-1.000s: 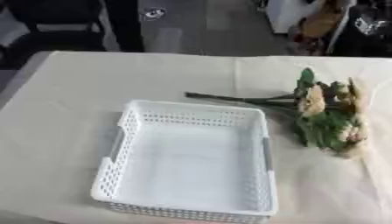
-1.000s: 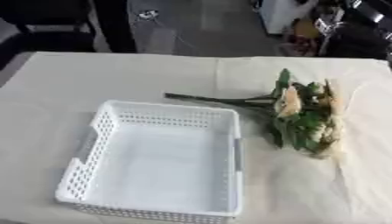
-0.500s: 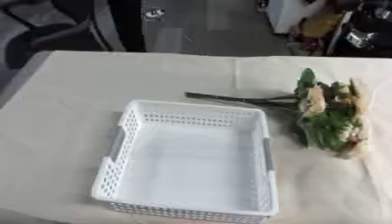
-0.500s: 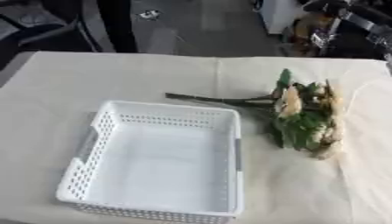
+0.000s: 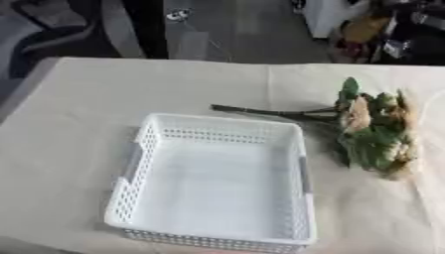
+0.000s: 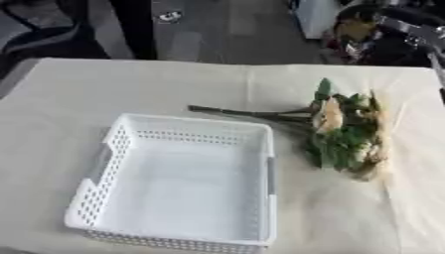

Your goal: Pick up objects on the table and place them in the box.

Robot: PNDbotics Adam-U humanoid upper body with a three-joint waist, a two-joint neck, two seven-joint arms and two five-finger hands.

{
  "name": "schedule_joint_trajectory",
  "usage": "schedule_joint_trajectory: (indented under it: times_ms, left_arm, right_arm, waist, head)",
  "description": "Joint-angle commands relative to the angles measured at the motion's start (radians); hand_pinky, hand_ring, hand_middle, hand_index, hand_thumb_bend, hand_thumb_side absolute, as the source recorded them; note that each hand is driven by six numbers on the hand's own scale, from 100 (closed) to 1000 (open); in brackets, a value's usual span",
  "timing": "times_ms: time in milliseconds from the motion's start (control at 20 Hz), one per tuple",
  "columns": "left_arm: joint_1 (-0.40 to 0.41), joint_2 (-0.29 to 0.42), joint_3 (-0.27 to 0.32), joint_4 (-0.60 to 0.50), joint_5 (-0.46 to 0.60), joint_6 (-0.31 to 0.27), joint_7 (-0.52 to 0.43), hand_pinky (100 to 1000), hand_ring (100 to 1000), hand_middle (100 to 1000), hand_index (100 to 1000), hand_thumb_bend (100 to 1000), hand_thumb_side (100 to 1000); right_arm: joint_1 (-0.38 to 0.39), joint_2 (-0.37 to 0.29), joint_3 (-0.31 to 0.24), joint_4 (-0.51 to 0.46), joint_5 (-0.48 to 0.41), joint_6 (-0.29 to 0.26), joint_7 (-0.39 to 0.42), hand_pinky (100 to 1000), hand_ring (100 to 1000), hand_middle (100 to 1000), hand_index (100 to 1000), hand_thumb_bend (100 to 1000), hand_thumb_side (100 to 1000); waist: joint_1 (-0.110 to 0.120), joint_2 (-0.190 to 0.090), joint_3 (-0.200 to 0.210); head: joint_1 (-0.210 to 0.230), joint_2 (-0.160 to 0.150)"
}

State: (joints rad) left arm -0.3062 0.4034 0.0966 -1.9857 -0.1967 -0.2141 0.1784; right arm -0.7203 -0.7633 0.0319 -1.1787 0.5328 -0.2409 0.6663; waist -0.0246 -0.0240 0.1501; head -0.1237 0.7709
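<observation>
The right robot hand shows up at the top right of both eye views, open and holding nothing; the left is out of view, so there's no telling whether it's released, clenched or grasping anything. What also shows is a white perforated plastic basket (image 5: 217, 183), rectangular with grey handle strips along its short sides, sitting on the beige cloth-covered tabletop (image 5: 87, 99) toward the near edge, with nothing inside it. Just to the right of it lies a bunch of artificial flowers with cream blooms and green leaves (image 6: 343, 134), flat on the cloth, flower heads pointing right and toward the near side. Its dark stems (image 6: 243, 113) run out leftward and pass just beyond the basket's far right corner, very close to the rim; can't tell if they actually touch it. Beyond the tabletop's far edge it's dark floor and blurry clutter.
</observation>
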Motion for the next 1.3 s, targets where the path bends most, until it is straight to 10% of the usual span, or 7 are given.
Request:
schedule_joint_trajectory:
  times_ms: [50,1300]
  left_arm:
    - [-0.013,0.029,-0.004,-0.014,0.007,-0.002,-0.006,568,683,653,827,100,763]
    - [-0.019,0.026,-0.014,-0.014,0.014,-0.001,-0.022,569,685,645,828,100,761]
  right_arm:
    - [-0.048,-0.002,0.013,0.064,0.071,-0.023,0.042,1000,1000,997,976,100,671]
    - [-0.077,0.126,0.057,0.294,0.323,-0.155,-0.001,1000,1000,1000,994,193,826]
  waist:
    - [0.001,-0.007,0.003]
    - [0.006,0.000,0.011]
  head:
    - [-0.012,-0.001]
    - [-0.023,-0.001]
